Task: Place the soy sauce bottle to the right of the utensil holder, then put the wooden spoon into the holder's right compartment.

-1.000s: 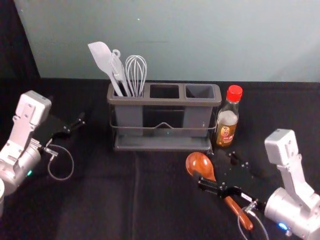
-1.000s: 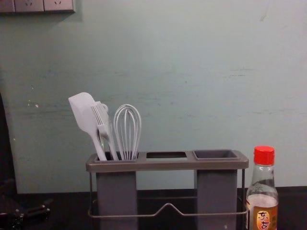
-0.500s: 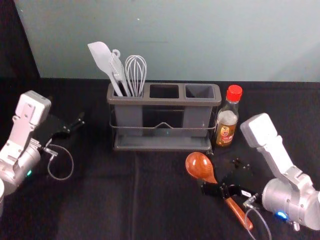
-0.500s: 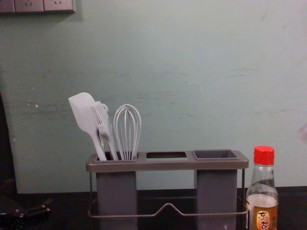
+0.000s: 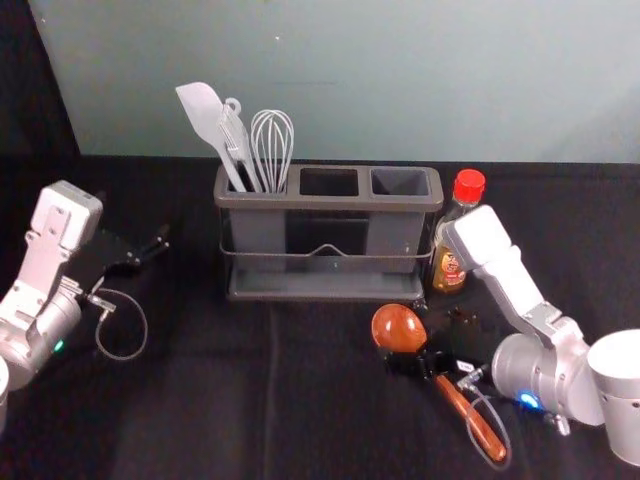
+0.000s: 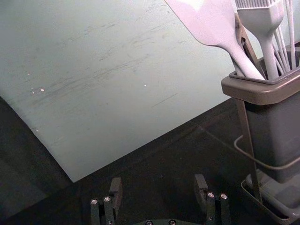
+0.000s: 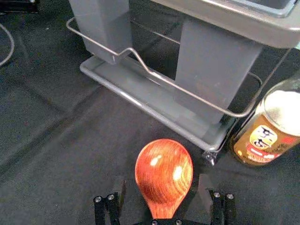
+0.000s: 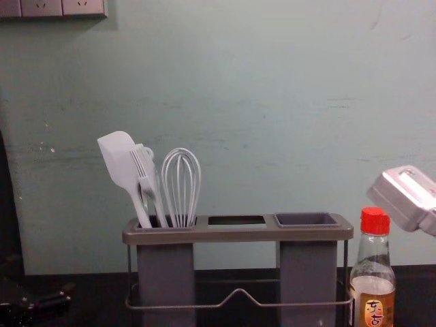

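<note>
In front of the right part of the utensil holder (image 5: 328, 285), the wooden spoon (image 5: 398, 328) lies on the black cloth (image 5: 200, 400) over the bench, its bowl towards the holder and its handle (image 5: 478, 424) slanting back towards me and out to my right. My right tool (image 5: 405, 335) is at the spoon, just below the bowl in the head view, with one finger crossing over the neck. Seen from its wrist, the right tool (image 7: 162, 180) has its fingers apart, with the lower bowl and neck between them; they are not clamped on the wood, and I cannot tell whether either one brushes it.

The soy sauce bottle (image 5: 449, 270) stands upright just beside the holder's right end, red cap (image 5: 469, 186) on top, partly behind my right arm (image 5: 515, 285) in the head view. The holder's right compartment (image 5: 399, 182) gapes upward. Its left compartment (image 8: 165, 272) carries a white spatula (image 8: 117, 160), a brush (image 8: 143, 170) and a whisk (image 8: 181, 184).

My left tool (image 5: 134, 217) is parked well to the left of the holder, its fingers spread.
</note>
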`<state>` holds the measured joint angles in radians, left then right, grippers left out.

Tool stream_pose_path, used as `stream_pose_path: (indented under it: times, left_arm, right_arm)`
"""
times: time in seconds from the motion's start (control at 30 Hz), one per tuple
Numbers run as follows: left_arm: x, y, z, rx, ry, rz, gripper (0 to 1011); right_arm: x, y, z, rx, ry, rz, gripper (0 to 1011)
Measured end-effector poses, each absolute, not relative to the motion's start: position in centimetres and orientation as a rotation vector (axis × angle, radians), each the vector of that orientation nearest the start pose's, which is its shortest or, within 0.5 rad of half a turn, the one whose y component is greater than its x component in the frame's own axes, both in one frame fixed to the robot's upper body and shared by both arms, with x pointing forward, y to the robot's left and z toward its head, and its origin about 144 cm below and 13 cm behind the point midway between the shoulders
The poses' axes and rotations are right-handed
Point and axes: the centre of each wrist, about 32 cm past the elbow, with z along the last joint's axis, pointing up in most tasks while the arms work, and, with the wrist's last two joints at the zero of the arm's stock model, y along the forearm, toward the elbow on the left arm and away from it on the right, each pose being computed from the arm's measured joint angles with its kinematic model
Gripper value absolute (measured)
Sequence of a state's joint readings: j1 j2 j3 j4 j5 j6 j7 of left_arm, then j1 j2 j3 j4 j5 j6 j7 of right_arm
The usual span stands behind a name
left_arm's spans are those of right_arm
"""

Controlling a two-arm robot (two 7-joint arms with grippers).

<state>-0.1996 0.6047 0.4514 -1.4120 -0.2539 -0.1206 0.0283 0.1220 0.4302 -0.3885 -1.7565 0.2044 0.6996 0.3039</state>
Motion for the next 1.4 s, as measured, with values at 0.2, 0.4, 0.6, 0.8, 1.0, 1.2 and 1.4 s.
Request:
stream_pose_path:
  times: [0.2, 0.4, 0.6, 0.8, 1.0, 1.2, 1.4]
  left_arm:
    - [48.9, 31.0, 114.0, 0.304, -0.285, 1.248, 1005]
    - [48.9, 31.0, 114.0, 0.304, -0.285, 1.248, 1005]
    - [48.9, 31.0, 114.0, 0.305, -0.285, 1.248, 1005]
    - [48.9, 31.0, 114.0, 0.304, -0.285, 1.248, 1005]
    - [48.9, 31.0, 114.0, 0.304, -0.285, 1.248, 1005]
    - [48.9, 31.0, 114.0, 0.304, -0.285, 1.248, 1005]
    - [48.9, 31.0, 114.0, 0.304, -0.285, 1.248, 1005]
  right_arm:
    - [47.1, -21.0, 120.4, -0.603, 0.230, -0.909, 1002]
    - [47.8, -20.6, 120.1, -0.598, 0.250, -0.899, 1002]
    - [48.1, -20.4, 120.0, -0.596, 0.260, -0.900, 1002]
    - [48.2, -20.4, 120.0, -0.592, 0.263, -0.903, 1002]
    - [48.2, -20.6, 120.0, -0.587, 0.265, -0.905, 1002]
    - [48.3, -20.7, 119.8, -0.590, 0.268, -0.908, 1002]
    - [48.4, -20.8, 119.6, -0.593, 0.271, -0.909, 1002]
